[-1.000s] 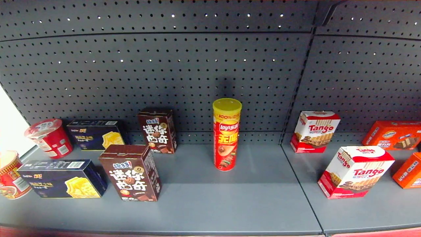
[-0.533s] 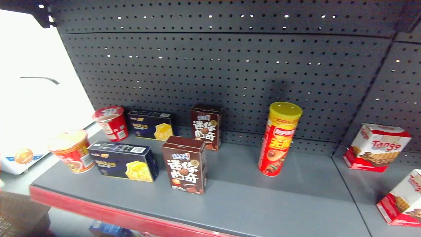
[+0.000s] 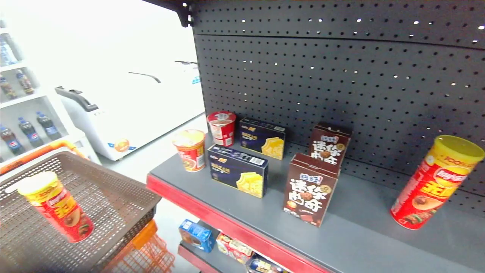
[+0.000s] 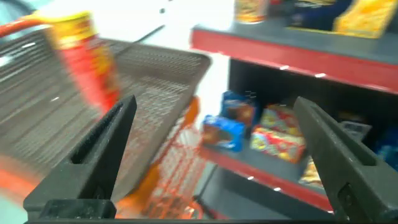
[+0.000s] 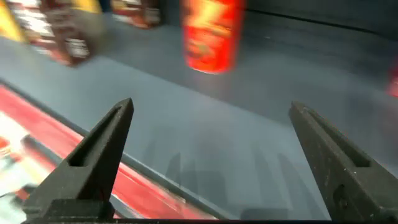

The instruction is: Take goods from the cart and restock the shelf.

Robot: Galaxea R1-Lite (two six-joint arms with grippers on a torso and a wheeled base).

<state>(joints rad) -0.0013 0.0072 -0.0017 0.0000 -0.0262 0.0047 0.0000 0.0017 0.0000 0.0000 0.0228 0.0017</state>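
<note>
A red chip can [image 3: 55, 206] with a yellow lid sits in the brown mesh cart basket [image 3: 125, 197], just off the left end of the shelf [image 3: 265, 227]. The left claw [image 4: 214, 106] is spread wide and empty, facing the basket and that can. The right claw [image 5: 210, 107] is equally wide open, holding nothing, over the grey shelf board and facing a second chip can [image 3: 435, 182] standing there. To that can's left stand brown boxes [image 3: 308, 189], navy boxes [image 3: 237, 170] and noodle cups [image 3: 190, 149].
</note>
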